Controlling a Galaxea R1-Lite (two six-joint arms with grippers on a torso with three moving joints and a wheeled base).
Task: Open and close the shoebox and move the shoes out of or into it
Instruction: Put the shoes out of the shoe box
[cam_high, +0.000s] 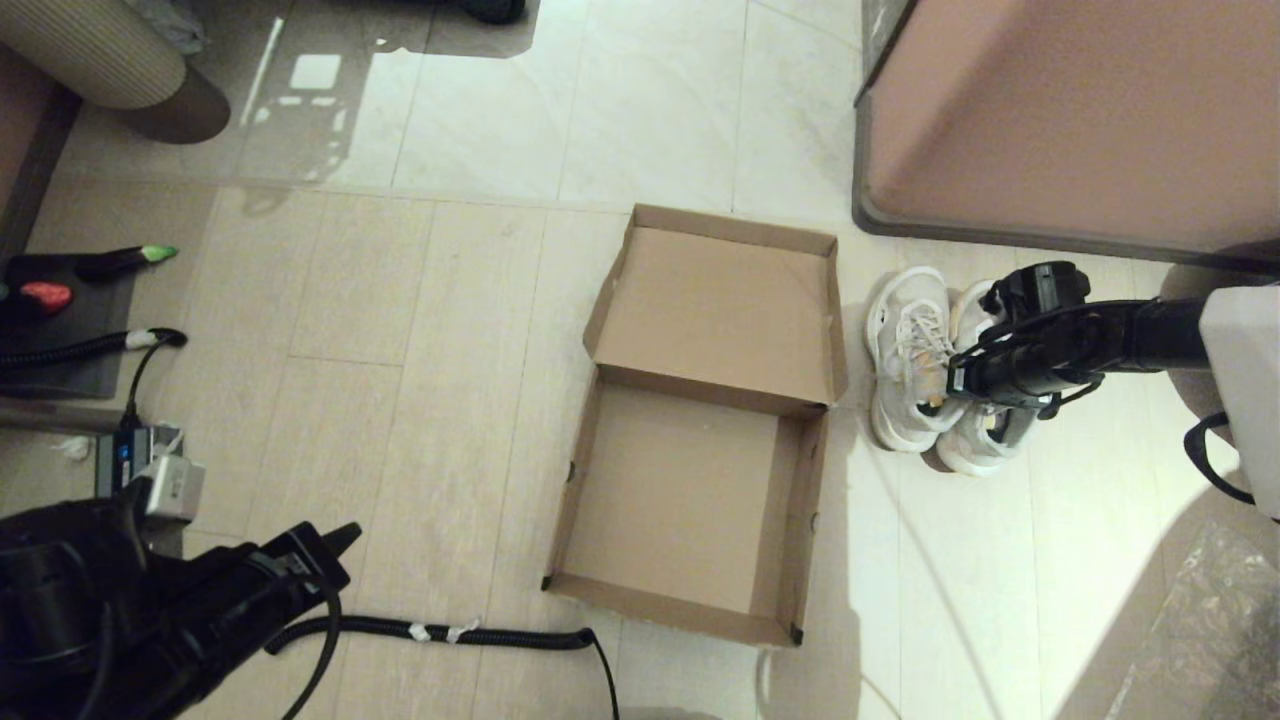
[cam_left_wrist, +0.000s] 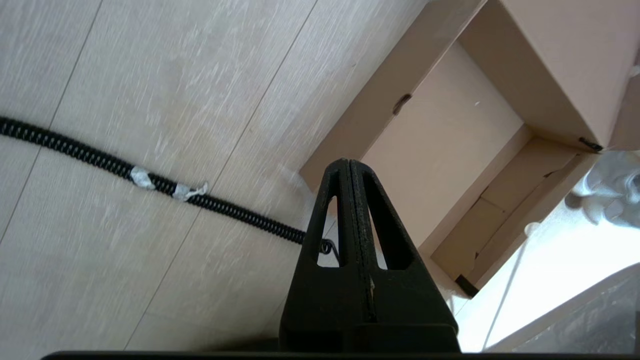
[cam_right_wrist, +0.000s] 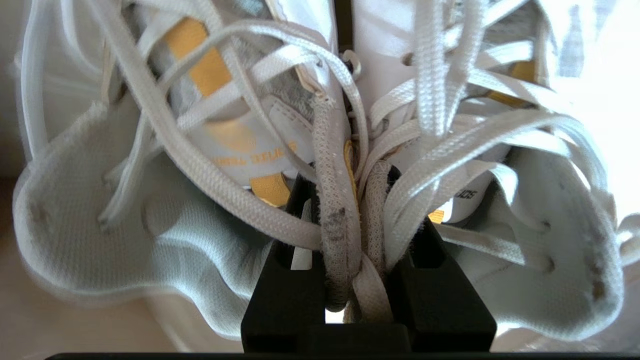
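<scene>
Brown cardboard made up the shoebox (cam_high: 700, 420), which lay open on the pale tiled floor (cam_high: 450, 330) with its hinged lid (cam_high: 715, 305) folded back flat on the far side and the tray bare inside. Just beside its right wall stood the shoes (cam_high: 915, 360), a pair of white lace-up sneakers set side by side, touching one another, toes pointing away from the robot, close to the foot of a large pinkish-brown cabinet (cam_high: 1070, 120). The right gripper (cam_high: 950, 378) reached in from the right over the pair, and in its wrist view its jaws were clamped on the inner collars of both sneakers where they met, with loose white laces (cam_right_wrist: 280, 210) draped across the black fingers (cam_right_wrist: 285, 295). Whether the soles rested on the floor or hung clear of it I could not tell. The left gripper (cam_left_wrist: 351, 172) hung well above the floor at the near left, well apart from the box's near corner, its jaws pressed together on nothing. A black coiled cable (cam_high: 440, 632) ran along the floor between that arm and the box.
</scene>
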